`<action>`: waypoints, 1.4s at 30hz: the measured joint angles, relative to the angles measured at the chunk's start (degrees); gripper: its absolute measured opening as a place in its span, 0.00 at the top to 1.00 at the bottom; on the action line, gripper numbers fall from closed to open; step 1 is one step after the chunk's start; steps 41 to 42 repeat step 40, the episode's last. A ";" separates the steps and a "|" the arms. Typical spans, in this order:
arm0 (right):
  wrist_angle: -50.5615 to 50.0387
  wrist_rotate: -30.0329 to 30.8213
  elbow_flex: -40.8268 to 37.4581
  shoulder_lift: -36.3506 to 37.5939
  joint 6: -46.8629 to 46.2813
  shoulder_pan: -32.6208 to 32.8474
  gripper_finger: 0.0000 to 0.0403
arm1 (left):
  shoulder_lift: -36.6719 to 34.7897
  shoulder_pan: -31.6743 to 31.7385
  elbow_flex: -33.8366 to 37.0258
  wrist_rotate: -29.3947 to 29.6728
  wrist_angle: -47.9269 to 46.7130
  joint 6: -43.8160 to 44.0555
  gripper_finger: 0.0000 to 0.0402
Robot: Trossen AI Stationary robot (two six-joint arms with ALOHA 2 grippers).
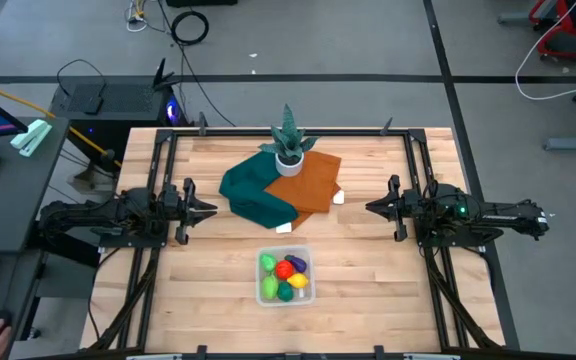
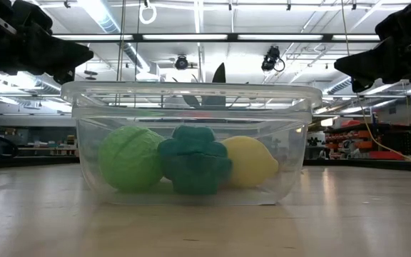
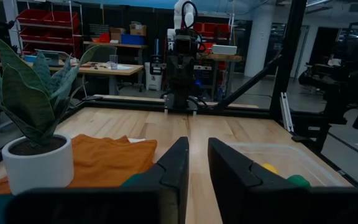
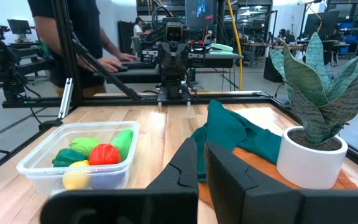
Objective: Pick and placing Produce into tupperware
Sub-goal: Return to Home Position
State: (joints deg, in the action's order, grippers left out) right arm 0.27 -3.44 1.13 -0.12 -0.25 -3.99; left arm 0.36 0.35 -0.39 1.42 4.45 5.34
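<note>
From above, my left gripper hangs at the wooden table's nine o'clock and my right gripper at three o'clock, their tips facing each other. Both are well apart from the clear rectangular plastic tub at six o'clock. In the tub lie the small red toy fruit, the yellow lemon, a purple piece and green pieces. At twelve o'clock stands a spiky green plant in a white pot, with a teal cloth and an orange cloth just before it.

At table height, a round green piece, a lumpy dark-green piece and the lemon sit against the tub's near wall.

My left wrist camera shows my fingers drawn close, clasping nothing.

My right wrist camera shows my other fingers nearly touching, also empty, and a person stands beyond the table.
</note>
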 joint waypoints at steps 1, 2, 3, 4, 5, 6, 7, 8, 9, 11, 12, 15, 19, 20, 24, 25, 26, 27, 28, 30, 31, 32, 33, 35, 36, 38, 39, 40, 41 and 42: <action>-0.02 0.00 0.00 0.00 0.00 0.00 1.00 | 0.00 0.00 0.00 0.01 -0.01 0.01 0.84; 0.00 0.00 0.00 0.00 -0.02 0.00 1.00 | 0.00 0.01 -0.01 0.01 0.00 0.01 0.84; -0.02 0.00 0.00 0.00 0.00 -0.02 1.00 | 0.00 0.01 0.01 0.01 -0.02 0.01 0.84; -0.01 0.00 0.00 0.00 0.00 -0.01 1.00 | 0.00 0.01 0.01 0.01 0.00 0.01 0.85; -0.01 0.00 0.00 0.00 0.00 -0.01 1.00 | 0.00 -0.01 0.01 -0.01 0.00 0.01 0.85; 0.00 0.00 0.00 0.00 0.00 -0.02 1.00 | 0.00 0.00 0.01 0.01 -0.02 0.01 0.84; 0.00 0.00 0.00 0.00 0.00 -0.02 1.00 | 0.00 0.00 0.00 0.01 -0.01 0.01 0.84; 0.00 0.00 0.00 0.00 0.00 -0.02 1.00 | 0.00 0.01 -0.01 0.01 -0.02 0.01 0.84; 0.00 0.00 0.00 0.00 0.00 -0.02 1.00 | 0.00 0.00 0.00 0.01 -0.01 0.01 0.83; -0.01 0.00 0.00 0.00 0.00 -0.02 1.00 | 0.00 -0.01 0.01 -0.01 -0.02 0.01 0.83; -0.01 0.00 0.00 0.00 0.00 -0.02 1.00 | 0.00 0.01 0.01 0.01 0.00 0.01 0.82; -0.01 0.00 0.00 0.00 0.00 -0.02 1.00 | 0.00 0.00 0.01 0.01 -0.01 0.01 0.82; 0.00 0.00 0.00 0.00 0.00 -0.02 1.00 | 0.00 -0.01 0.01 0.01 0.00 0.01 0.83; 0.00 0.00 0.00 0.00 0.00 -0.01 1.00 | 0.00 0.01 0.01 -0.01 -0.02 0.01 0.83; 0.00 0.00 0.00 0.00 0.00 0.00 1.00 | 0.00 0.01 -0.01 -0.01 -0.02 0.01 0.84; -0.01 0.00 0.00 0.00 -0.01 -0.02 1.00 | 0.00 0.00 -0.01 -0.01 0.00 0.01 0.84; 0.00 0.00 0.00 0.00 0.00 -0.01 1.00 | 0.00 0.00 0.00 -0.01 -0.01 0.01 0.85; -0.02 0.00 0.00 0.00 0.00 -0.02 1.00 | 0.00 0.00 0.01 -0.01 -0.02 0.01 0.85; -0.02 0.00 0.00 0.00 0.00 -0.02 1.00 | 0.00 -0.01 0.01 -0.01 -0.02 0.01 0.84; -0.02 0.00 0.00 0.00 0.00 -0.02 1.00 | 0.00 -0.01 0.00 0.00 0.00 0.01 0.84; -0.02 0.00 0.00 0.00 0.00 -0.02 1.00 | 0.00 0.00 0.00 -0.01 -0.02 0.01 0.84; -0.02 0.00 0.00 0.00 0.00 -0.02 1.00 | 0.00 -0.01 -0.01 -0.01 0.00 0.01 0.83; -0.02 0.00 0.00 0.00 0.00 -0.02 1.00 | 0.00 -0.01 0.01 0.01 0.00 0.01 0.83; -0.02 0.00 0.00 0.00 0.00 -0.02 1.00 | 0.00 0.00 0.01 0.00 0.00 0.01 0.82; 0.00 0.00 0.00 0.00 0.00 0.00 1.00 | 0.00 0.00 0.01 0.00 0.00 0.01 0.82; -0.01 0.00 0.00 0.00 0.00 -0.02 1.00 | 0.00 0.00 0.00 -0.01 -0.01 0.01 0.82; -0.01 0.00 0.00 0.00 0.00 -0.02 1.00 | 0.00 -0.01 -0.01 0.00 -0.02 0.01 0.82; 0.00 0.00 0.00 0.00 0.00 -0.02 1.00 | 0.00 0.01 -0.01 -0.01 0.00 0.01 0.82; 0.00 0.00 0.00 0.00 0.00 -0.02 1.00 | 0.00 0.01 -0.01 -0.01 0.00 0.01 0.82; 0.00 0.00 0.00 0.00 0.00 -0.02 1.00 | 0.00 0.01 -0.01 -0.01 0.00 0.01 0.82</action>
